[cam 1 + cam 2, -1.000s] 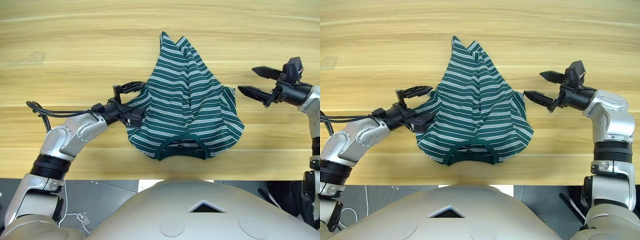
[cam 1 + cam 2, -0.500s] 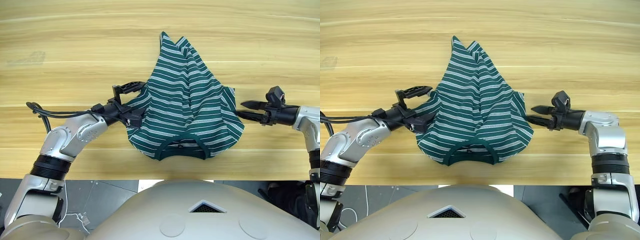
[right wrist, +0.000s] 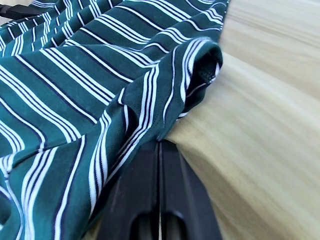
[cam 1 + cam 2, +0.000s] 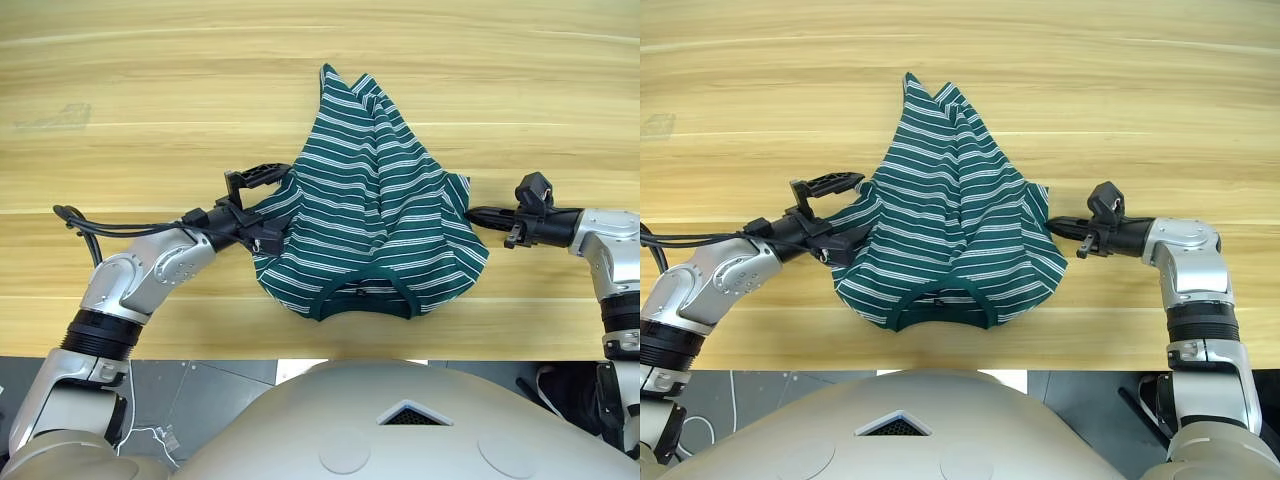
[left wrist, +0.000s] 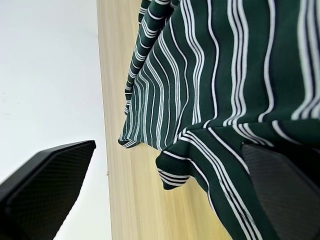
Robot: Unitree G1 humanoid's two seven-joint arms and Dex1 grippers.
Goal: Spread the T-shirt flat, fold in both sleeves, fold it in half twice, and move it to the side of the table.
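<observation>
Green-and-white striped T-shirt [image 4: 370,200] lying bunched on the wooden desk [image 4: 150,80], collar on the side nearest the robot and the body drawn up into a narrow peak at the far end; it is not yet spread flat. The left gripper [image 4: 268,205] sits at the shirt's left edge, where it was a second ago, jaws apart, with one of them raised clear above the cloth and the other lying under a fold of the hem, as the left wrist view shows. The right gripper [image 4: 478,214] is what has changed: a second ago it hung well off the shirt's right side with its jaws wide, half a second ago it stood closer with them narrowed, and it now touches the shirt's right edge with its jaws together. In the right wrist view the fingers [image 3: 145,200] meet along a thin seam and the striped hem runs into their tips; the cloth appears to be pinched there, though how much fabric is caught cannot be seen. Judged against the task, this marks the start of spreading: with the right edge apparently secured, the left jaws have yet to shut on their fold before the shirt can be drawn outward to both sides.
</observation>
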